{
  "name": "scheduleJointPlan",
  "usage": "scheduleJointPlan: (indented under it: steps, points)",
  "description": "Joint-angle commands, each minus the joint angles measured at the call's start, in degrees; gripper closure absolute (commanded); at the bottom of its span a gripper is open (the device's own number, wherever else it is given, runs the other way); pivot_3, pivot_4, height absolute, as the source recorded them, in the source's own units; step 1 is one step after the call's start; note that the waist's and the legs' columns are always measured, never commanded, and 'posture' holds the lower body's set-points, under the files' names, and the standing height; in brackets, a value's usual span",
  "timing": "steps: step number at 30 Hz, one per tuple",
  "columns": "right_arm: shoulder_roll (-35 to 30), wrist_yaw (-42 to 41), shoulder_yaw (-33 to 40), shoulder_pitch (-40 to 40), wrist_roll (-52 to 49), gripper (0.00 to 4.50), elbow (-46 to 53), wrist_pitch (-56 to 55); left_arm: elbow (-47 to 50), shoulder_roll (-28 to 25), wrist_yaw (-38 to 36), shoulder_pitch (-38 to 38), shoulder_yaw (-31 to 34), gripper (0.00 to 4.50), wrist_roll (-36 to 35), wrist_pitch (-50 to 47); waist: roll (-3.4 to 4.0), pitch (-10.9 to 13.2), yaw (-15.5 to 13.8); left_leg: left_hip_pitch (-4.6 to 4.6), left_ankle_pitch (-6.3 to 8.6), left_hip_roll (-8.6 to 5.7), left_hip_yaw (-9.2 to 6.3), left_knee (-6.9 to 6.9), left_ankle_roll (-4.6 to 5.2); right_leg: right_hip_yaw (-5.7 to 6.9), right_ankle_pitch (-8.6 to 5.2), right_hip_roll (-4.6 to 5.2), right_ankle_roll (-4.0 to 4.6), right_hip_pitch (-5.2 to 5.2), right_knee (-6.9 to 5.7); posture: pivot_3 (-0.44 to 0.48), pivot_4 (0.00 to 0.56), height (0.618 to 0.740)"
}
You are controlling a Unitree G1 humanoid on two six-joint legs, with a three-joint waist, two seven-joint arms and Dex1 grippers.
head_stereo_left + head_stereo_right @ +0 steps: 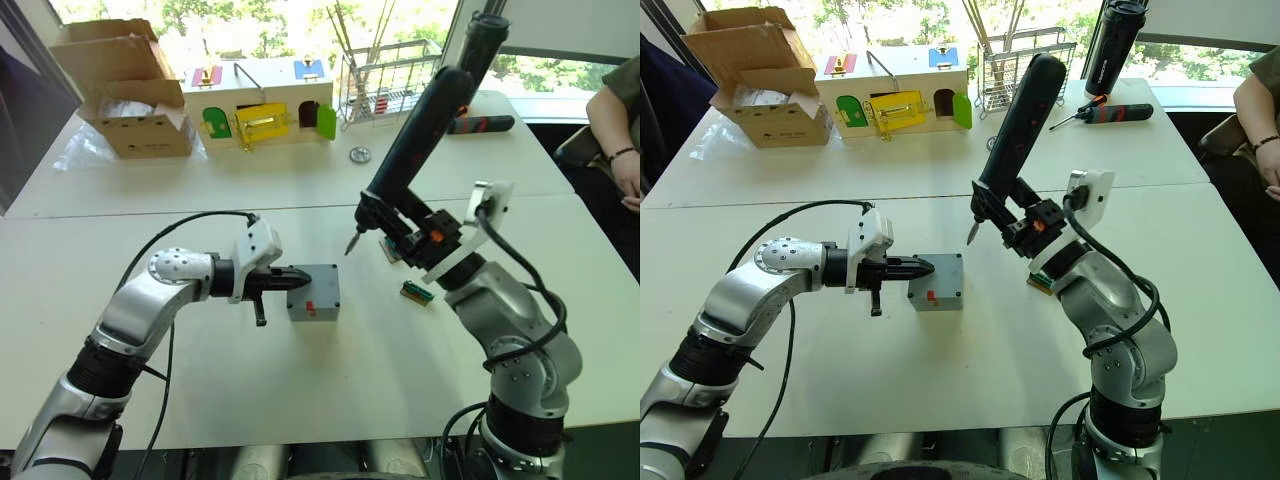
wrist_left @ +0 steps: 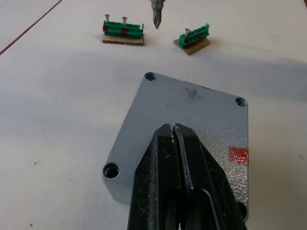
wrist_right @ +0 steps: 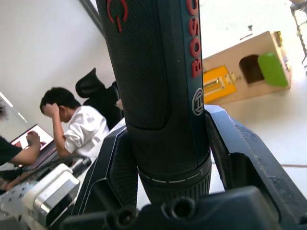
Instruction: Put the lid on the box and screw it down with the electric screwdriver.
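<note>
The grey box [image 1: 312, 305], with a small red mark on its near side, sits mid-table, and the lid [image 2: 192, 108] with its corner holes lies flat on top of it. My left gripper [image 1: 303, 280] is shut, and its joined fingertips [image 2: 171, 132] rest on the lid from the left. My right gripper [image 1: 415, 238] is shut on the black electric screwdriver [image 1: 420, 130]. The tool is held tilted, with its metal bit [image 1: 352, 243] hanging in the air just right of and behind the box.
Two green screw holders [image 2: 123, 29] [image 2: 194, 38] lie to the right of the box. At the back stand a cardboard box [image 1: 125, 95], a wooden latch box [image 1: 258, 110], a wire basket [image 1: 385, 80], a black bottle [image 1: 482, 45] and a hand screwdriver [image 1: 480, 125]. A person [image 1: 620, 130] sits at the far right.
</note>
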State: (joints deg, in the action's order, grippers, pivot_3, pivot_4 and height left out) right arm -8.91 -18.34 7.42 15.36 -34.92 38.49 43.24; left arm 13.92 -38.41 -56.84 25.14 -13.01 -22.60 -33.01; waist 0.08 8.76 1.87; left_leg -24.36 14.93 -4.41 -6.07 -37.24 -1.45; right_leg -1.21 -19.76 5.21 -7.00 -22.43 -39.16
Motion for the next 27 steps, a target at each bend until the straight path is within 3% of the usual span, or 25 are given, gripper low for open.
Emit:
scheduleJointPlan:
  steps: [1,27]
  points:
    - [0.2,0.0,-2.0,0.3,-0.7,2.74,2.1,-3.3,-0.1,0.1,0.0,-0.6,-1.7,4.5,2.4,0.9,0.0,0.0,0.0,0.02,0.0,0.0,0.0,-0.01,0.0,0.0,0.0,0.0,0.0,0.03,0.0,0.0,0.15,0.74]
    - [-1.9,-1.3,-9.3,-2.2,5.0,2.74,-5.5,-12.4,0.3,-0.6,-0.5,-1.8,-1.3,4.5,3.5,1.1,0.01,0.0,0.4,0.09,0.0,0.0,-0.04,0.0,0.0,0.02,0.0,-0.04,0.0,0.08,-0.04,0.0,0.15,0.74]
